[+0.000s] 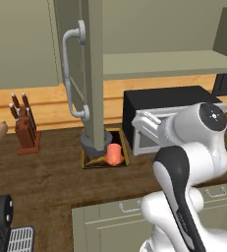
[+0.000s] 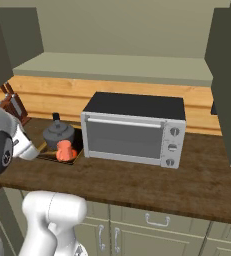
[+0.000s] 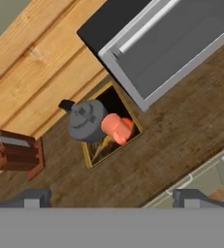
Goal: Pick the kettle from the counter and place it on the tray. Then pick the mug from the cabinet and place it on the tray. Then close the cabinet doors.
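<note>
On the dark-brown wood-grain counter [image 2: 137, 182]: the shallow yellow-rimmed tray [image 3: 132, 115] with its dark floor sat just left of the silver, black-topped toaster oven [image 2: 132, 130].
Kettle: the squat dark-grey metal kettle [image 3: 86, 120] stood on the tray's back half.
Mug: the small orange-red mug [image 3: 115, 127] stood on the tray, touching or just beside the kettle.
Cabinet doors: one tall sage-green door [image 1: 88, 69] with a curved light-grey handle [image 1: 71, 74] stood open; the other [image 2: 227, 75] was open too.
My gripper [image 3: 112, 198]: I held it high in front of the tray, fingers spread wide, nothing between them.
Knife block: a brown wooden block [image 1: 25, 130] stood well left of the tray.
</note>
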